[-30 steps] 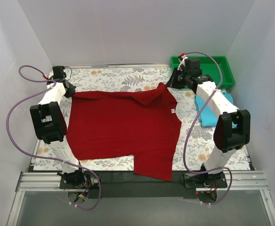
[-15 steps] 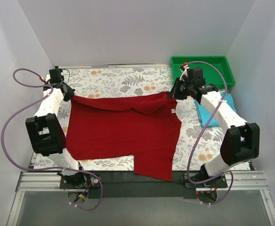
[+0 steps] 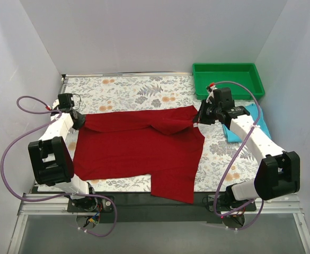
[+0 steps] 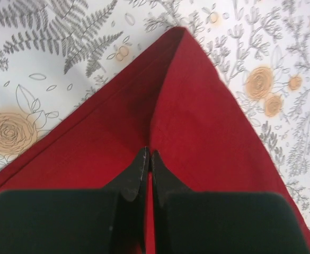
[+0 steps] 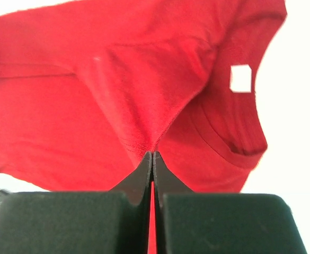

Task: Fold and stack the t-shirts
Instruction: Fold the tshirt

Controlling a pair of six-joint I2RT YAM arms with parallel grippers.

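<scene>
The dark red t-shirt (image 3: pixel 139 145) lies spread over the floral tablecloth, its far edge folded toward me. My left gripper (image 3: pixel 81 120) is shut on the shirt's far left corner (image 4: pixel 160 106). On the far right corner (image 5: pixel 144 95), my right gripper (image 3: pixel 198 119) is shut, pinching the cloth next to the collar and white label (image 5: pixel 241 78). The blue t-shirt (image 3: pixel 250 119) is a small folded rectangle lying under my right arm, partly hidden by it.
A green plastic tray (image 3: pixel 229 76) stands at the back right corner. One red sleeve (image 3: pixel 173 185) hangs toward the near table edge. White walls close in on both sides.
Both grippers have pulled the shirt's far edge toward me, doubling it over the body of the shirt. The arms have drawn back from the far side.
</scene>
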